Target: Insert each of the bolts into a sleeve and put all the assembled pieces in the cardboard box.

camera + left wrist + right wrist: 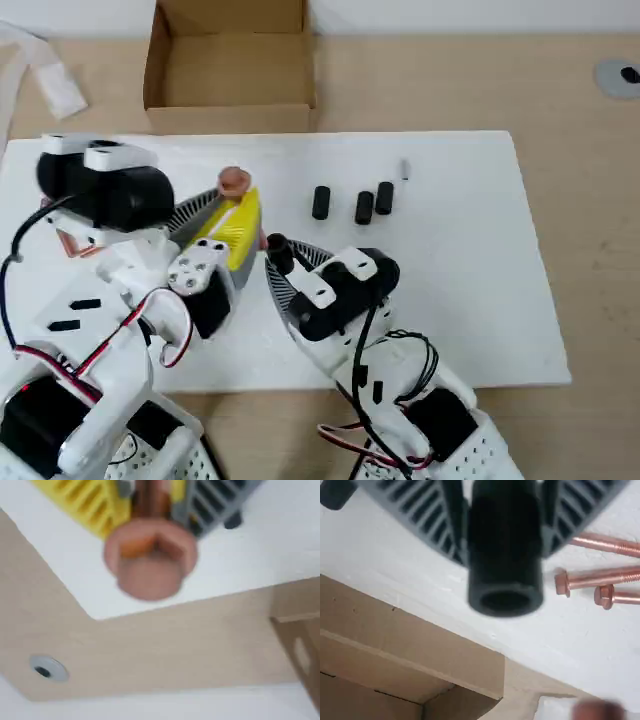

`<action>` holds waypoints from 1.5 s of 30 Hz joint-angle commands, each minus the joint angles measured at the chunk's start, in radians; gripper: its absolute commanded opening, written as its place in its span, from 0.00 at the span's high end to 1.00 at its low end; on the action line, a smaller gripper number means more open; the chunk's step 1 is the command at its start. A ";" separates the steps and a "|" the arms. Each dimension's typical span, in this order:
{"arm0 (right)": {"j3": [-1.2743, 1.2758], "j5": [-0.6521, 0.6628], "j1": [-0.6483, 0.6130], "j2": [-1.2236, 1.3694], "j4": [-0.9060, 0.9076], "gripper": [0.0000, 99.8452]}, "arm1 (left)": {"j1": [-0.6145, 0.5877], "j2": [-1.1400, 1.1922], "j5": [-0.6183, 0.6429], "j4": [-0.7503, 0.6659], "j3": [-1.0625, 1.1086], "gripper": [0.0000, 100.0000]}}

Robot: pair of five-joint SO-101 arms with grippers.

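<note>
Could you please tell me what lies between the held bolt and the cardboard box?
Between bolt and box, just bare white mat, in the high view.

From where I stand, the high view crops the cardboard box (230, 118) at the top edge and the grey disc (620, 78) at upper right. A speck (405, 170) on the white mat (470, 300) is too small to name. The left wrist view's bolt (150, 560) is blurred, its shank running off frame. The right wrist view crops the sleeve (505, 570) and three loose bolts (600, 577), and a coppery blob (597, 711) at the edge is only blur.
</note>
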 commanded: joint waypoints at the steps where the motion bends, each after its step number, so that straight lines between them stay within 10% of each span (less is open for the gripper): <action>1: -0.010 -0.008 -0.019 -0.067 -0.031 0.99 | 0.021 -0.005 0.006 -0.028 0.017 0.99; 45: -0.070 -0.049 -0.019 -0.067 -0.031 0.99 | 0.014 -0.005 0.005 -0.180 0.206 0.99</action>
